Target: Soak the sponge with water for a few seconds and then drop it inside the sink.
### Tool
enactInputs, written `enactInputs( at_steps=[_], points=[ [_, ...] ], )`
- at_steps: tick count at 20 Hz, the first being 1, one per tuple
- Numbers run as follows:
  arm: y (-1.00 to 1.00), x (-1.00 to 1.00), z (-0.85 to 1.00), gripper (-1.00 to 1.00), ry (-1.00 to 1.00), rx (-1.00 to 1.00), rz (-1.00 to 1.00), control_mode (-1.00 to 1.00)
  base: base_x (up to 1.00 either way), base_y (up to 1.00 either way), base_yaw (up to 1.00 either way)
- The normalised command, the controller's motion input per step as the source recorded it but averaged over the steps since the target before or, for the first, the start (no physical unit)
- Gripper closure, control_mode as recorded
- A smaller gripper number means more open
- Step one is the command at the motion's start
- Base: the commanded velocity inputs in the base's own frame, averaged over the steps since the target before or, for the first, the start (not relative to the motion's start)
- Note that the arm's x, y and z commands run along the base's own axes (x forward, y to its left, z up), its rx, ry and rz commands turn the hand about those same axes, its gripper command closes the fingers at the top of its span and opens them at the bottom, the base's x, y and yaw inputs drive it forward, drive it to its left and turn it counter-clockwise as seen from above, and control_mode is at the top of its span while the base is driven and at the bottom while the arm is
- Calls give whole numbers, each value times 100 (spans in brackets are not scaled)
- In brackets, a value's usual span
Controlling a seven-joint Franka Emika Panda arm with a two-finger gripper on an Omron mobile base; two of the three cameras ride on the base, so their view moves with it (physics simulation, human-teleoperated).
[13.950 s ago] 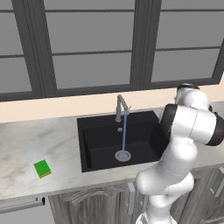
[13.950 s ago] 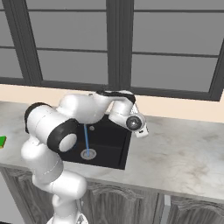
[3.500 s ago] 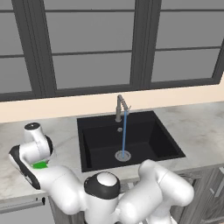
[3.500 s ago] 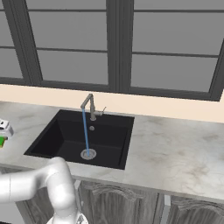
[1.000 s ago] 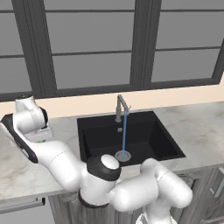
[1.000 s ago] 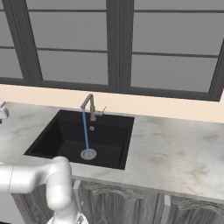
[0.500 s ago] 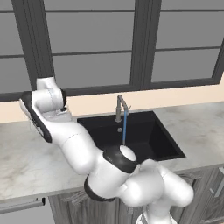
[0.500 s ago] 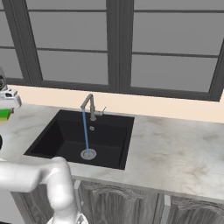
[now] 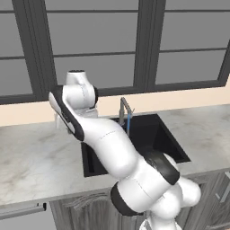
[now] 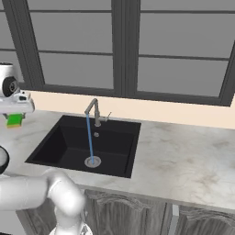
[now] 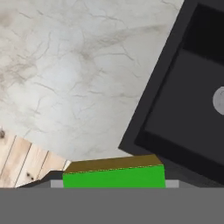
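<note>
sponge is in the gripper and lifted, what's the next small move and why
Probably carry the sponge sideways toward the water. The gripper holds it above the counter, beside the sink rather than over it, and the stream falls mid-basin onto the drain, so the sponge is not yet wet.

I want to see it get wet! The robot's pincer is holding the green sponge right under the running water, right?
Not quite. The pincer holds the green sponge, but over the marble counter left of the sink, away from the water. The right base view shows it.

Sink [image 11: 183, 109] cut by hand-view edge, sponge [image 11: 113, 175] partly hidden
</note>
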Motion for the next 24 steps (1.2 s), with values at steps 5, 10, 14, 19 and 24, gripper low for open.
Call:
enactInputs(
  at_steps=[5,10,14,19,24],
  points=[
    [-84,-47,0,100,-17,3,8,-100,0,0,0],
    [-79,-34,0,100,-16,0,7,-100,0,0,0],
    [-65,-18,0,100,-11,0,6,-100,0,0,0],
    [-39,-2,0,100,-1,0,10,-100,0,0,0],
    [-2,0,1,100,0,0,16,-100,0,0,0]
  ],
)
